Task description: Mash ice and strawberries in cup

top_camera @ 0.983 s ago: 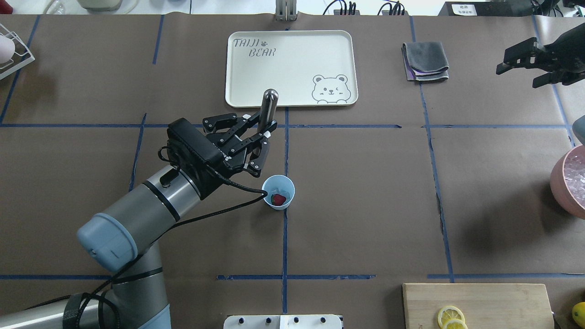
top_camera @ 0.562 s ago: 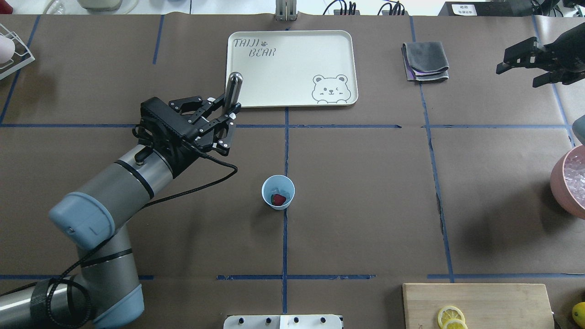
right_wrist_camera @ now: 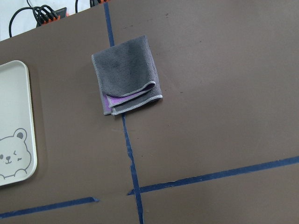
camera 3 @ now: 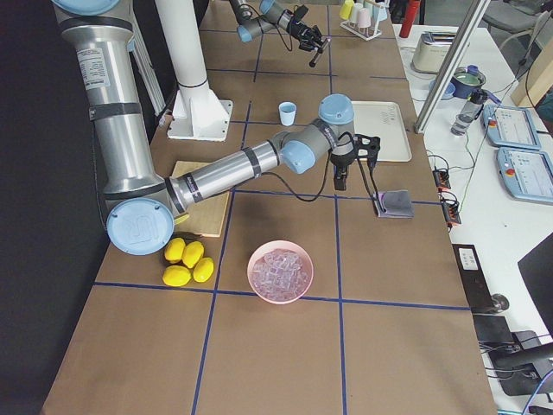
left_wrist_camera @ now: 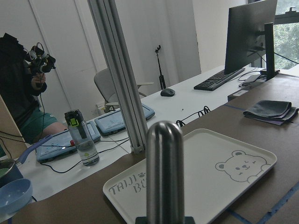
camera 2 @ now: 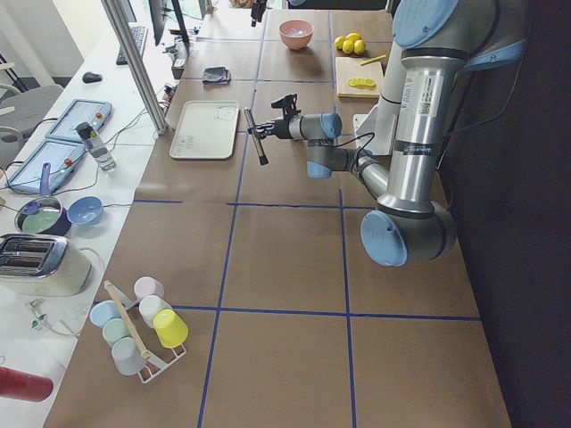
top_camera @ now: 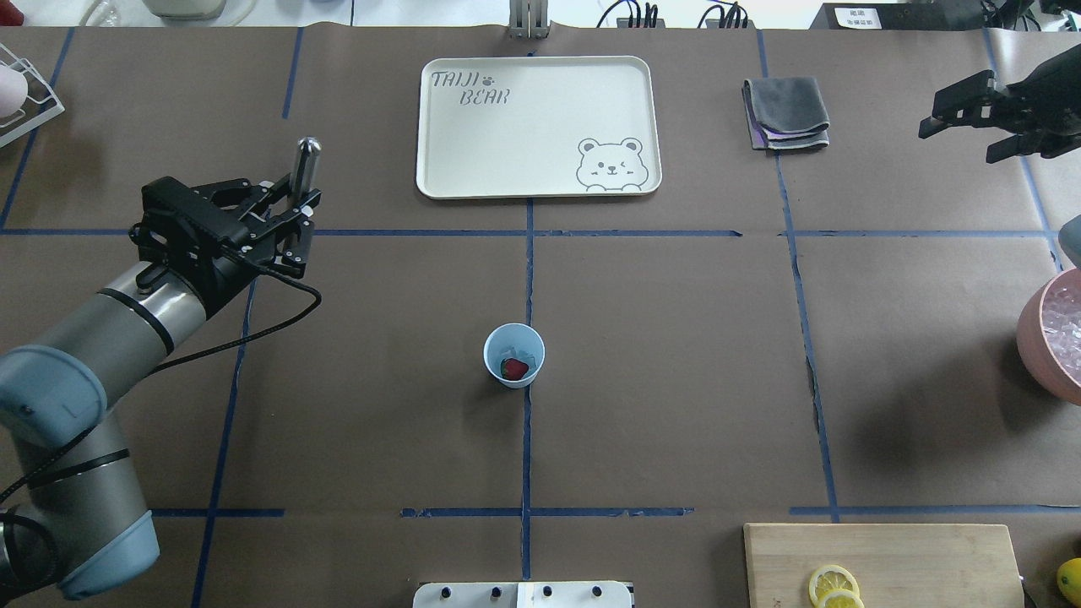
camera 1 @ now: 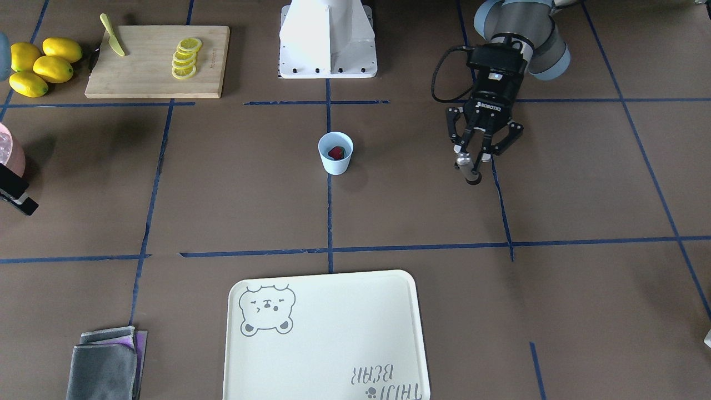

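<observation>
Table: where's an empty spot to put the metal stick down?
The tray is bare. So is the brown paper between the cup and the pink bowl. It is clear of the cutting board with its lemon slices.

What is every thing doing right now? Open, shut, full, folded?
cup, upright, strawberry inside
left gripper, shut on metal muddler
right gripper, open, holding nothing
cloth, folded
pink bowl, full of ice lumps
</observation>
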`<state>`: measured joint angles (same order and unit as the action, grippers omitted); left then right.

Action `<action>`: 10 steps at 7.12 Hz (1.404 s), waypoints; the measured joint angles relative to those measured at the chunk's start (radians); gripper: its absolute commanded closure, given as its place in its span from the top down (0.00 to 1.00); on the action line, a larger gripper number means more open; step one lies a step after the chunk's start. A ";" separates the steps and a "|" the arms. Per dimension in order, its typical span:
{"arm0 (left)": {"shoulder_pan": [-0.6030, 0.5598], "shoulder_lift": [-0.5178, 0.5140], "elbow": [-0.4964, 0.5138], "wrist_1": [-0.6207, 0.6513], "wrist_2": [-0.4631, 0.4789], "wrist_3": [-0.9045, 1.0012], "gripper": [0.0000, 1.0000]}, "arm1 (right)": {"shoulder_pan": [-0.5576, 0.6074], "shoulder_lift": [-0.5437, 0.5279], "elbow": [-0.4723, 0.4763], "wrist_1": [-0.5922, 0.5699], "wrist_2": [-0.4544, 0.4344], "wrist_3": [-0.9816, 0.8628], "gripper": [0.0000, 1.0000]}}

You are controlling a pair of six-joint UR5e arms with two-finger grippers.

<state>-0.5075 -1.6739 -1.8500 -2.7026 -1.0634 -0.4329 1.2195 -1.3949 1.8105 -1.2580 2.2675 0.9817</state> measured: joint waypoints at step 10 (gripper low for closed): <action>-0.365 0.403 0.096 0.247 -0.598 -0.075 0.00 | -0.001 -0.004 -0.002 0.001 -0.002 0.000 1.00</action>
<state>-0.8726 -1.2708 -1.7542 -2.4559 -1.6609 -0.5080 1.2189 -1.3991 1.8086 -1.2573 2.2655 0.9818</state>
